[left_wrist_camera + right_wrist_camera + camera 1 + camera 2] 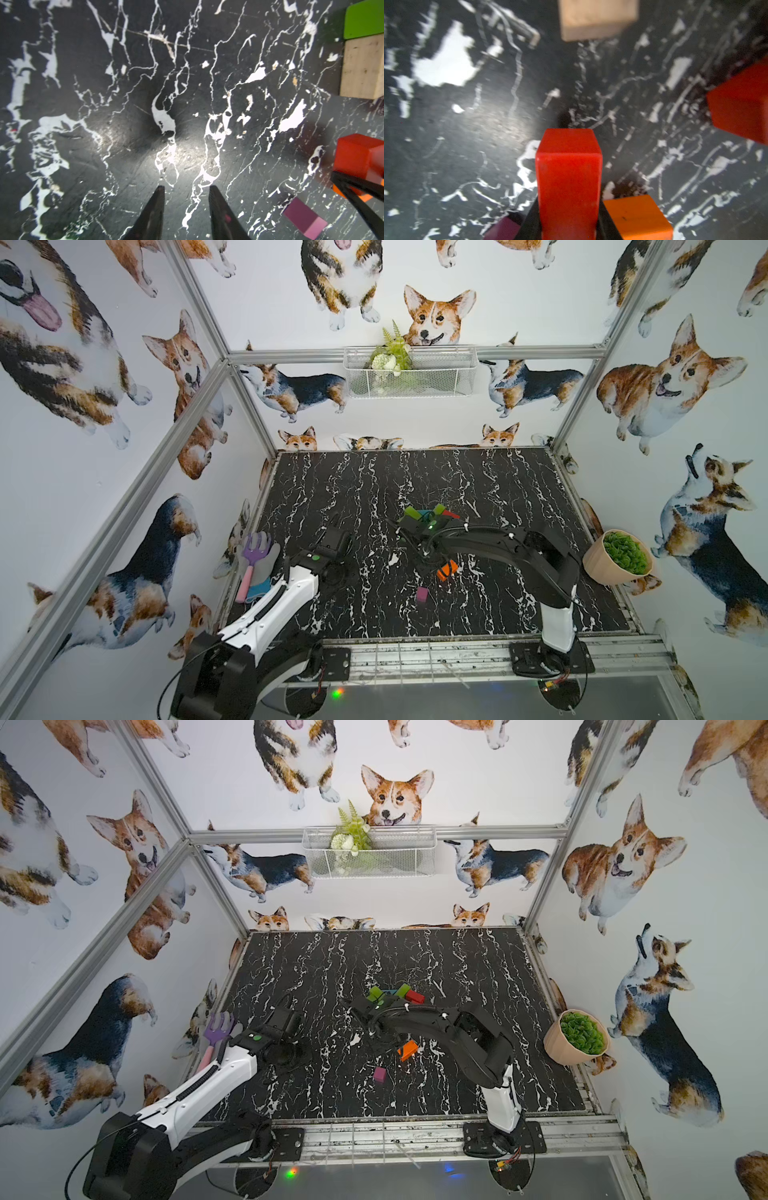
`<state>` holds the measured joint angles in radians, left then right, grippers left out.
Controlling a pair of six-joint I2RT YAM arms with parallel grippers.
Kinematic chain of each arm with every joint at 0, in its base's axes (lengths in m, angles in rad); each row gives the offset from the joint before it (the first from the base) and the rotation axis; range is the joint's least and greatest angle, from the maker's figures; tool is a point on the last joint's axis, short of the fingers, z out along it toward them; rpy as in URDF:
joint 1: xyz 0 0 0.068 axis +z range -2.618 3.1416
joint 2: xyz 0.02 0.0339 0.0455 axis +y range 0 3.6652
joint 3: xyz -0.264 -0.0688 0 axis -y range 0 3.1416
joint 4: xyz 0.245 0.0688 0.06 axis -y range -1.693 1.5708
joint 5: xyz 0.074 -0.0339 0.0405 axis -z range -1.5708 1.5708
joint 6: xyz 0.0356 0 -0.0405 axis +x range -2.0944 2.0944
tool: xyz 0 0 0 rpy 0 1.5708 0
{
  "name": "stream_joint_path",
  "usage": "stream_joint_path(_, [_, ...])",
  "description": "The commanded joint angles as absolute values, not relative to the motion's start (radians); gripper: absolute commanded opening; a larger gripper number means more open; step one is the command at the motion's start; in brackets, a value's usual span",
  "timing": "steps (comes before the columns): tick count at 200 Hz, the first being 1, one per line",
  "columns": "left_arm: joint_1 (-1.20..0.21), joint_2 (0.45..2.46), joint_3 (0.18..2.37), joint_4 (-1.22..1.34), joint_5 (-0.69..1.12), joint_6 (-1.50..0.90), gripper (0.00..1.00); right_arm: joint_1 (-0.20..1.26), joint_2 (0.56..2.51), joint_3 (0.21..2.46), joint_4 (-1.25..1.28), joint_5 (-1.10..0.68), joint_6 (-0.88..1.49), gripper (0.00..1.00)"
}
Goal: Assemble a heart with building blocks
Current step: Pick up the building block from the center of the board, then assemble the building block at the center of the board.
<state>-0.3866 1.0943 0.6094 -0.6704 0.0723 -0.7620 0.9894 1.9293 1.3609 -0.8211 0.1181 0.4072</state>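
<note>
At the bottom of both top views, a metal rail spans the frame. Beyond it lies the black marbled table. Lower centre: purple cube, orange block. The right gripper clamps a red block; the left gripper stands narrowly parted, empty. Green blocks lie mid-frame. Corgi wallpaper and a wire basket back the room.

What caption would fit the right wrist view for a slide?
Right gripper shut on a red brick, orange brick beside it, beige brick beyond, black marble table.
</note>
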Motion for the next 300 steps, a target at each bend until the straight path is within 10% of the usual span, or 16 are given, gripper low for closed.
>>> stream_joint_path(1, [-0.386, 1.102, 0.612, -0.647, 0.08, -0.764, 0.39, 0.985, 1.912, 1.339, -0.765, 0.071, 0.345, 0.14])
stream_joint_path(62, [-0.387, 1.105, 0.611, -0.634, 0.078, -0.769, 0.39, 0.966, 1.967, 1.391, -0.756, 0.09, 0.329, 0.16])
stream_joint_path(160, [-0.387, 1.155, 0.62, -0.6, 0.1, -0.77, 0.4, 0.953, 1.945, 1.387, -0.758, 0.091, 0.321, 0.51])
stream_joint_path(244, [-0.386, 1.164, 0.614, -0.586, 0.104, -0.778, 0.4, 0.929, 1.967, 1.394, -0.747, 0.088, 0.303, 0.21])
stream_joint_path(300, [-0.387, 1.182, 0.616, -0.569, 0.115, -0.78, 0.4, 0.901, 1.993, 1.46, -0.77, 0.093, 0.28, 0.18])
